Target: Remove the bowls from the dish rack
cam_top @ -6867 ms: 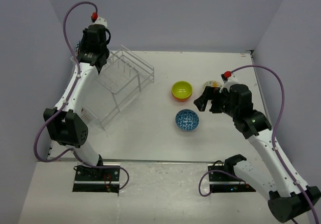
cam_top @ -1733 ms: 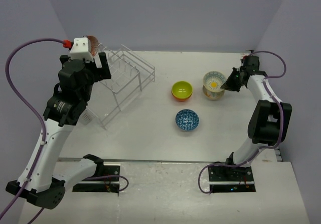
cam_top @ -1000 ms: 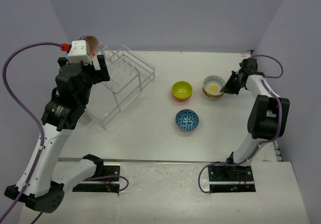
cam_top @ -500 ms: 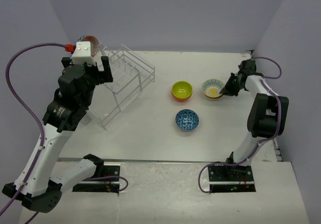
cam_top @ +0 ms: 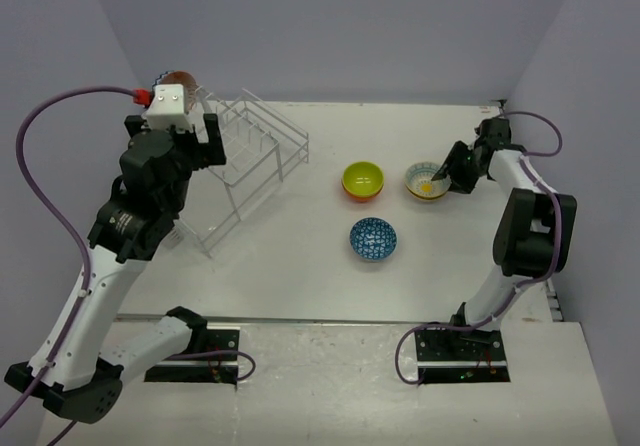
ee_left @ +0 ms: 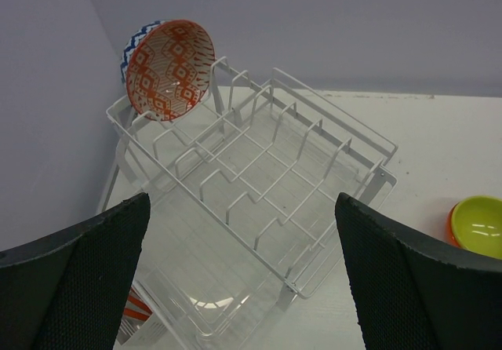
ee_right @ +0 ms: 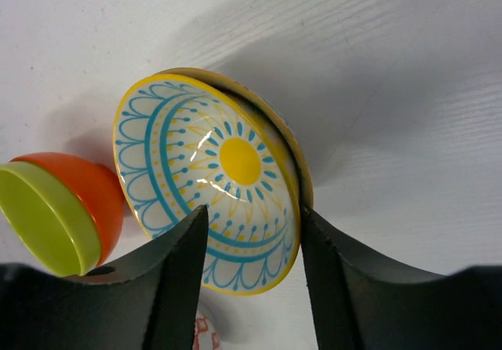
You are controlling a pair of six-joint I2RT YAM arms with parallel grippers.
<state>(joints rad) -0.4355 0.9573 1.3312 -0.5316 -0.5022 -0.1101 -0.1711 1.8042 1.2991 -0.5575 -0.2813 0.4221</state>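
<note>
Half open and gripping nothing, the right end effector [ee_right: 252,211] straddles the rim of the teal-and-yellow bowl [ee_right: 227,162] on the table [ee_right: 392,91], so a crooked retreat could snag and tip it.

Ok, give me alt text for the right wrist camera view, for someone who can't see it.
A white bowl with teal pattern and yellow centre sits on the white table, its near rim between two black jaws standing apart. To its left, a lime-green bowl nests inside an orange-red bowl.
</note>
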